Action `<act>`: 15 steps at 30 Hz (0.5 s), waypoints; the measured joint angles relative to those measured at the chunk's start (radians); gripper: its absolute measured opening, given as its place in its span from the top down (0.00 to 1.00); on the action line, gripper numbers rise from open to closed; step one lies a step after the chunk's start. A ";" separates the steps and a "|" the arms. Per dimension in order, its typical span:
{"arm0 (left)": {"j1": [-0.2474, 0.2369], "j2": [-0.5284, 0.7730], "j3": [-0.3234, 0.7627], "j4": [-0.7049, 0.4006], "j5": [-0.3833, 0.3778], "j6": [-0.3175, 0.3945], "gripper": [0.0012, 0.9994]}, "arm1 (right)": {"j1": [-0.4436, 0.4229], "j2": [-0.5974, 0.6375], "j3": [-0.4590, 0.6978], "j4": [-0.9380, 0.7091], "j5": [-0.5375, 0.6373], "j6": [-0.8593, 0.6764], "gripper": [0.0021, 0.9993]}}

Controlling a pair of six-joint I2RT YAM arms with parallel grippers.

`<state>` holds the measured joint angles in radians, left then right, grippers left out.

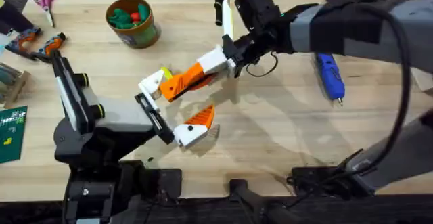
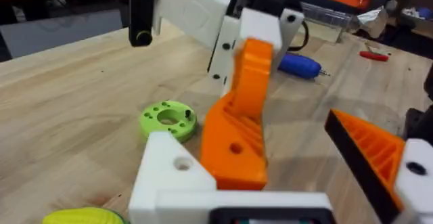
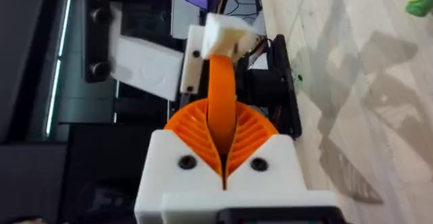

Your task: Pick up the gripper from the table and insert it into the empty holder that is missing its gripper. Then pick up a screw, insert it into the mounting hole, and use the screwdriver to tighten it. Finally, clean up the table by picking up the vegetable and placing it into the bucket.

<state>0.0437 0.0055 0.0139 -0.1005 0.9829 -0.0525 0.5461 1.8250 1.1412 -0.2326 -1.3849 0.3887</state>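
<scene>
Wedge location: gripper wedge [image 1: 184,82] is off the desk [image 1: 284,143], pinched in the right hand [image 1: 207,71] and lying against the holder [image 1: 150,83] near the desk's middle.
Right hand: closed on the gripper wedge, its orange ribbed pads [image 3: 254,132] pressed on either side of the wedge's thin edge.
Left hand: spread open [image 1: 174,105], nothing clamped; one claw is the bare white holder, the other carries an orange triangular tip [image 1: 197,121].
Seating: in the left wrist view the wedge's wide end sits just beside the holder's face, and whether it is fully home cannot be told.
Handling: the wedge looks like stiff, light printed plastic (little weight to fight, by the look of it), smooth on its flat faces and likely to twist if pinched near one end.
Where to hold: the narrow spine suits the grip, leaving the holed foot free to meet the holder.
Risk: a skewed push could jam the wedge or nudge the open claw aside.
Screwdriver: blue screwdriver [image 1: 329,75] lies on the desk to the right, well apart from both hands.
Vegetable: yellow-green vegetable [image 1: 164,72] rests just beside the holder, near a lime-green ring [image 2: 168,119].
Bucket: bucket [image 1: 132,22] stands at the far left of the desk, with toy pieces inside.
</scene>
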 joint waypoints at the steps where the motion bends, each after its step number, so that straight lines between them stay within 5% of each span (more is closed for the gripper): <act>1: 0.000 0.000 0.000 0.000 0.001 0.000 0.01 | 0.000 0.009 0.000 0.011 0.000 0.011 0.99; 15: 0.000 0.000 0.000 0.000 0.001 0.000 0.01 | 0.002 0.036 0.000 0.088 -0.017 0.077 0.99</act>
<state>0.0437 0.0053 0.0139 -0.1007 0.9838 -0.0525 0.5476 1.8610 1.1412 -0.1450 -1.4015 0.4658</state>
